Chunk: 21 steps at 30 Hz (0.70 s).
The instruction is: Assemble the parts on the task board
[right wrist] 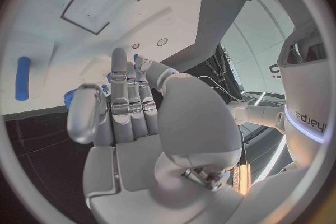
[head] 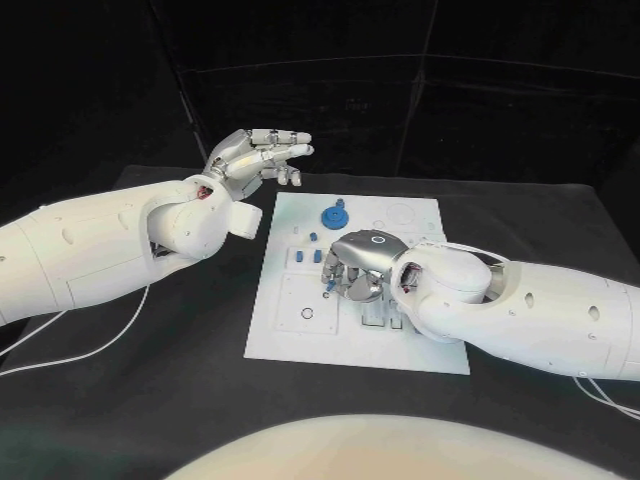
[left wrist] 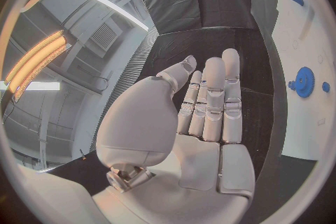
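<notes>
Head view: silver right hand (head: 361,272) hangs over the middle of the white rectangular task board (head: 407,345), fingers pointing down among small blue plastic parts (head: 307,257); whether they pinch one, I cannot tell.
Left wrist view: silver left hand (left wrist: 203,123) raised off the board, fingers straight and apart, empty; round blue gear (left wrist: 304,82) lies on the board.
Right wrist view: blue peg (right wrist: 23,78) lies loose.
Risk: fingers may knock loose parts.
</notes>
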Tool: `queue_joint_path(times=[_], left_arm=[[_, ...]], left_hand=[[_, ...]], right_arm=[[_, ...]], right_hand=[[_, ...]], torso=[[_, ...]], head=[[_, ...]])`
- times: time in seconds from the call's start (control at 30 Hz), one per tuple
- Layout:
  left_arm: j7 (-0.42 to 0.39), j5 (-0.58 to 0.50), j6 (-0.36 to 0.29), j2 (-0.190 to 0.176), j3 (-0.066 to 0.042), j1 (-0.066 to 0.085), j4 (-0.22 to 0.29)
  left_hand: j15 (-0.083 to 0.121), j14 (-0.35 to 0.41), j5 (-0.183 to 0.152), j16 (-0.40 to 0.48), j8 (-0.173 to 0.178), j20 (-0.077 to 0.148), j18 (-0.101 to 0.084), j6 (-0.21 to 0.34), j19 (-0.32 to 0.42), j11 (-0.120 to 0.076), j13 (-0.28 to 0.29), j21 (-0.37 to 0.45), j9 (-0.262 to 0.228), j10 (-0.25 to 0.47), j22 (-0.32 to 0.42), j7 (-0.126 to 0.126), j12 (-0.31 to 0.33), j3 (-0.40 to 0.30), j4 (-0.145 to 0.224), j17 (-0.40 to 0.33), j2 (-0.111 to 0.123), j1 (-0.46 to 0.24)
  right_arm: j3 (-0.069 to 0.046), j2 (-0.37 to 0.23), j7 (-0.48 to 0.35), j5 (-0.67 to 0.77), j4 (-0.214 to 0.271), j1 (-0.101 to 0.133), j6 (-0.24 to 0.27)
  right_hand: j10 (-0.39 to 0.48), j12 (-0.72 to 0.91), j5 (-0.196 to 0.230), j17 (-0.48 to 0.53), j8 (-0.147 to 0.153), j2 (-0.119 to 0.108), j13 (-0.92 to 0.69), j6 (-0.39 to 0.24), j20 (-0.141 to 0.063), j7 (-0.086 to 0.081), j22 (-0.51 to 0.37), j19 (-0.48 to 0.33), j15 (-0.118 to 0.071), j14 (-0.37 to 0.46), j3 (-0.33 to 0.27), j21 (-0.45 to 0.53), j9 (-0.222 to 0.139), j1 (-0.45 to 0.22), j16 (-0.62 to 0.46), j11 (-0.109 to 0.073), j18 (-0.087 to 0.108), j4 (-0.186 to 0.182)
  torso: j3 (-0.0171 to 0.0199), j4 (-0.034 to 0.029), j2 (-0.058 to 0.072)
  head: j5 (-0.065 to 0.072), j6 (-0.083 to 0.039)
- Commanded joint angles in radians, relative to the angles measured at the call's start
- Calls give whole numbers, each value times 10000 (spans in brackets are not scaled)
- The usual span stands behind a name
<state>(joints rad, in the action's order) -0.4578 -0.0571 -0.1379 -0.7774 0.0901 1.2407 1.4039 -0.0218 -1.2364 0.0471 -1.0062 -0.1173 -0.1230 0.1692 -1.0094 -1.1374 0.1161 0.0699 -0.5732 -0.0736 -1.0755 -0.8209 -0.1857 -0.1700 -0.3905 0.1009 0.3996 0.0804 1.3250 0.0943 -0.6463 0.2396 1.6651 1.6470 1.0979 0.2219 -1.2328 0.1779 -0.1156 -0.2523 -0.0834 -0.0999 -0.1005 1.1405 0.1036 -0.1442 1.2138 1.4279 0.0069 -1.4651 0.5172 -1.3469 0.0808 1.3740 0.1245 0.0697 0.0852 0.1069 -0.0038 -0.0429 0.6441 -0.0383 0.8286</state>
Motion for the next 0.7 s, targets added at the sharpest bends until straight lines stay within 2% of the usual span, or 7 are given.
queue_joint_path(times=[0.03, 0.23, 0.7], left_arm=[[-134, -33, 53, 23, -10, 17, -2], [-133, -33, 67, 46, -10, 16, -12], [-136, -33, 66, 53, -10, 16, -12]], left_hand=[[-48, 25, 35, 31, -17, -24, 120, 80, 26, 9, -10, 39, 15, 77, 11, 1, -68, 70, -5, -12, 35, 33], [-48, 25, 35, 31, -17, -24, 120, 80, 26, 9, -10, 39, 15, 77, 11, 1, -68, 70, -5, -12, 35, 33], [-48, 25, 35, 31, -17, -24, 120, 80, 26, 9, -10, 39, 15, 77, 11, 1, -68, 70, -5, -12, 35, 33]], right_arm=[[-2, 50, -129, 149, -44, -10, -142], [-1, 184, -124, 192, -181, -68, -207], [-1, 291, -122, 265, -314, -119, -345]], right_hand=[[-70, 0, 62, -15, -3, -2, -11, 73, -28, -26, -10, 55, -77, -28, 18, -48, 8, -46, -55, 21, -88, -36], [-65, -4, 64, -17, 3, 3, -12, 69, -29, -29, -24, 47, -76, -30, 18, -39, 6, -49, -56, 25, -85, -39], [-60, -9, 67, -20, 9, 9, -14, 65, -30, -32, -33, 40, -74, -32, 17, -35, 4, -52, -57, 27, -83, -43]], torso=[[-4, 5, -3], [-2, 11, -6], [-10, 5, -7]], head=[[-33, 36], [-86, 69], [-111, 118]])
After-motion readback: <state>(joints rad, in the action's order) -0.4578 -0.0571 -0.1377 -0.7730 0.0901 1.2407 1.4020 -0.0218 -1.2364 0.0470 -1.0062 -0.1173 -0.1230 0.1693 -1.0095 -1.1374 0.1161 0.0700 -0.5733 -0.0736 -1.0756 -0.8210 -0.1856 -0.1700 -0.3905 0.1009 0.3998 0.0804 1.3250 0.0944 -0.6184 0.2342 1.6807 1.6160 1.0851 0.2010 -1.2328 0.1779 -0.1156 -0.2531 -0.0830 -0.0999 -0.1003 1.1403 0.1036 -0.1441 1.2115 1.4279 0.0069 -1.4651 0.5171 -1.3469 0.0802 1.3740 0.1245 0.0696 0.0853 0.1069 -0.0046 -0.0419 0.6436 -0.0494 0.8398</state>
